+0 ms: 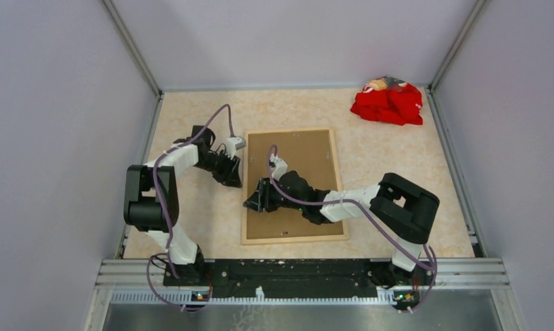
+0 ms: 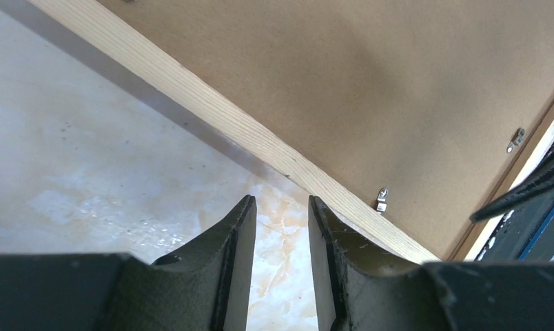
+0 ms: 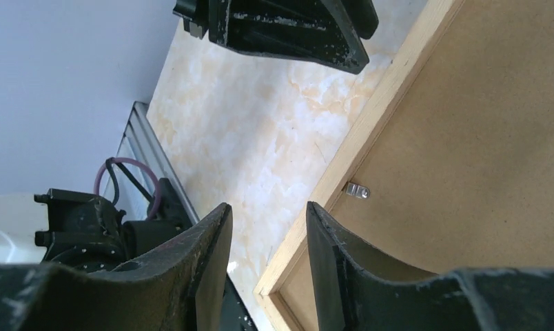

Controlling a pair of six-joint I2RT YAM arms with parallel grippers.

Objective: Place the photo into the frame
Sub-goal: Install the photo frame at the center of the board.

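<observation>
So the left gripper (image 2: 281,202) is parted a little with nothing in it, sitting just beside the frame (image 2: 212,114) at its left wooden rail. The right gripper (image 3: 267,207) is parted and empty too, over that same rail nearer the arms. The frame lies face down mid-table (image 2: 88,158) with the brown backing board (image 2: 371,83) in it and a metal clip (image 2: 382,200) at the edge. There's a red cloth (image 1: 388,102) in the far right corner.
</observation>
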